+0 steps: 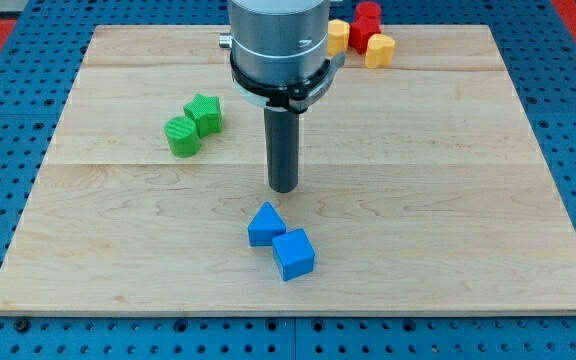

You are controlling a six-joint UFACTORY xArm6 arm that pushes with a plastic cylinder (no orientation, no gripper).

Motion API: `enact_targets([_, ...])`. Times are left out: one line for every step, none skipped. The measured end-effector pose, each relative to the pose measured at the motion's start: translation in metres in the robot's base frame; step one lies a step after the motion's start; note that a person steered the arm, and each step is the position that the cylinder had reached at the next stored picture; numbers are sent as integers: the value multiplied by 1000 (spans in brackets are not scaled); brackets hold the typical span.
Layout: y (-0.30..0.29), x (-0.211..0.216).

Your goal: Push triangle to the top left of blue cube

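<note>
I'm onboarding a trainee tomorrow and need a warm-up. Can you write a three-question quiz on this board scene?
1. True or false: my tip touches the blue triangular block.
2. Which block sits at the upper left of the blue cube? A) green cylinder B) blue triangular block C) red block
3. Fill in: the green star-shaped block sits beside the green ____.

Key: 1 false, there is a gap, with my tip toward the view's top; 2 B; 3 cylinder.
</note>
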State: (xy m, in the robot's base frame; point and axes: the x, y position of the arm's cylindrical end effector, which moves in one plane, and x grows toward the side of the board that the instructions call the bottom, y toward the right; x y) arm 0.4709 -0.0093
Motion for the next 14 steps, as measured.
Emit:
enact_targets([0, -7])
enact_targets([0, -14])
enact_targets([0, -22])
enact_targets([0, -30])
enact_targets([0, -36])
enact_targets([0, -40])
enact_targets([-28, -42])
enact_targets([-40, -30])
enact_targets([-85, -31])
enact_targets([-73, -32])
enact_targets([-32, -61])
enact_targets([-33, -84])
enact_targets([-56, -87])
enact_targets([-53, -93])
